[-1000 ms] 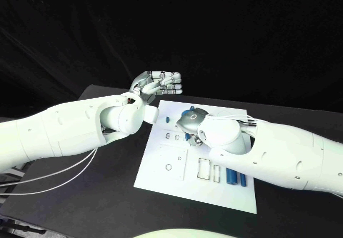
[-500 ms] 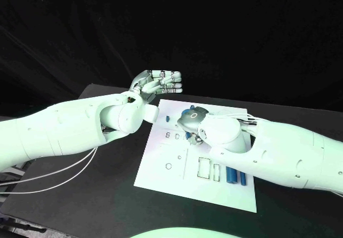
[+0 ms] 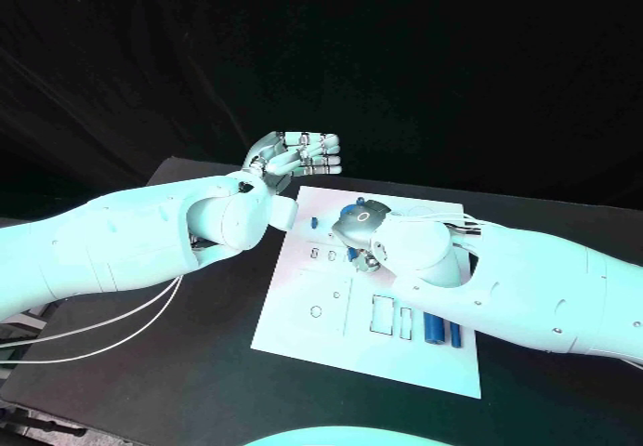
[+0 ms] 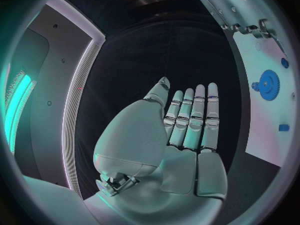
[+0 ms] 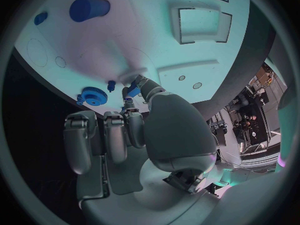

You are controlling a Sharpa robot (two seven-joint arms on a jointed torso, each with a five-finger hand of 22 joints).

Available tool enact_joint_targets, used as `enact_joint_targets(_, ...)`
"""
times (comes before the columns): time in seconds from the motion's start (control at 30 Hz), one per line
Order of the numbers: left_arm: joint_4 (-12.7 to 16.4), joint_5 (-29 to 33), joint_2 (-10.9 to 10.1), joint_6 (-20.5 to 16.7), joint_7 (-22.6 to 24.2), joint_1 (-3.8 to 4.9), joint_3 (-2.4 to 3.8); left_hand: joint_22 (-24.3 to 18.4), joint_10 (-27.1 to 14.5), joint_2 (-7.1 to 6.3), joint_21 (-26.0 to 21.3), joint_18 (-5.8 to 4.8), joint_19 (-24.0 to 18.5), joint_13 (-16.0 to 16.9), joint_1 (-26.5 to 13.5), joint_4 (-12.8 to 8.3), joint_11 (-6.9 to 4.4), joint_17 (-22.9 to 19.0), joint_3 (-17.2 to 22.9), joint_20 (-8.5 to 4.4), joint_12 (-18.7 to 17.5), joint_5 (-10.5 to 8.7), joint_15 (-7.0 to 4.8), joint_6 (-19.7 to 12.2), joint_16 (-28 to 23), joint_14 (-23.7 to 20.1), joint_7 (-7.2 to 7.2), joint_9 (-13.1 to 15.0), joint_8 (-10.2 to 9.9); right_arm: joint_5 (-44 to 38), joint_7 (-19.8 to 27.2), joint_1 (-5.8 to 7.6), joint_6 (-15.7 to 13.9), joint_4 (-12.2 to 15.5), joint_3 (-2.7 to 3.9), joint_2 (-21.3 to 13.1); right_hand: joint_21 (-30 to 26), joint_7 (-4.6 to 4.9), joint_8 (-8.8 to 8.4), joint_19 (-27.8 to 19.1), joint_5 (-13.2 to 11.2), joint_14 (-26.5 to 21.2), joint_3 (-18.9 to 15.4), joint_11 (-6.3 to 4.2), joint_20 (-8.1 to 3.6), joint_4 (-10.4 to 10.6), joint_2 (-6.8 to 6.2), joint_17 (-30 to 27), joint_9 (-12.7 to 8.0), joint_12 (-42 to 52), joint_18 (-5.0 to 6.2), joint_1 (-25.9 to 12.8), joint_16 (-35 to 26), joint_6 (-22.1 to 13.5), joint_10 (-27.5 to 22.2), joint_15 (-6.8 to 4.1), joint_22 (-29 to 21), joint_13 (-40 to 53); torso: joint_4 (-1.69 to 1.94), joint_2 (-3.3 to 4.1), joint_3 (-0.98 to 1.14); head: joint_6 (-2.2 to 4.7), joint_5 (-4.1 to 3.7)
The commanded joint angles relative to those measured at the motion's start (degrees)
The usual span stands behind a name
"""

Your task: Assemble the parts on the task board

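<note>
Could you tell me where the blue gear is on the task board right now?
In the right wrist view the blue gear lies flat on the task board, just beside the right hand.

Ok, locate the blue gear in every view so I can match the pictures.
Head view: not visible as a gear; the right hand and arm cover that end of the task board.
Left wrist view: the blue gear lies flat on the board, beyond the open left hand.
Right wrist view: the gear lies just past the right hand's fingertips, which pinch a small blue part.
Shared landmark: the white task board.
</note>
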Motion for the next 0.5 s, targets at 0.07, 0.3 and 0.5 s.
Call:
enact_joint_targets(0.07,0.07,0.06,0.09,1.05,0.31,0.05,0.03,-0.06,0.05,-0.17,0.25,0.23,-0.32,0.0,-0.46,-0.11,0.18,0.02,0.15,0.21,-0.24,-0.01,0.0,0.38,-0.19,0.57,0.16,-0.01,-0.36,-0.79,-0.1,-0.12,0.5,-0.08,-0.09,-0.02,0.25,0.02,-0.23,5.87,-0.02,6.09,-0.2,-0.15,-0.36,0.25,-0.16,15.09,-0.02,-0.3,-0.39,-0.7,0.21,-0.42,-0.22,-0.22,15.08,7.18,0.01,0.02,0.0,0.0,0.04)
enact_joint_targets(0.3,0.07,0.06,0.08,1.02,0.2,0.05,0.03,-0.06,0.04,-0.17,0.26,0.23,-0.33,0.0,-0.48,-0.12,0.18,0.02,0.16,0.21,-0.24,-0.01,0.01,0.39,-0.22,0.58,0.17,-0.01,-0.38,-0.78,-0.07,-0.13,0.37,-0.11,-0.1,-0.03,0.25,0.12,-0.43,5.87,-0.05,6.08,-0.29,-0.08,-0.32,0.35,-0.35,15.06,-0.08,-0.45,-0.39,-1.01,0.19,-0.73,-0.33,-0.15,15.08,7.07,0.0,0.01,0.0,0.0,0.07)
enact_joint_targets(0.5,0.05,0.06,0.09,0.98,0.07,0.05,0.03,-0.07,0.03,-0.17,0.26,0.23,-0.34,0.0,-0.51,-0.13,0.19,0.02,0.18,0.21,-0.25,-0.01,0.01,0.4,-0.26,0.58,0.18,-0.01,-0.4,-0.78,-0.06,-0.13,0.24,-0.12,-0.1,0.0,0.25,0.3,-0.8,5.87,-0.18,6.07,-0.44,0.06,-0.23,0.48,-0.68,15.02,-0.21,-0.66,-0.39,-1.44,0.17,-1.35,-0.49,0.0,15.08,6.91,-0.02,0.0,0.0,-0.03,0.08)
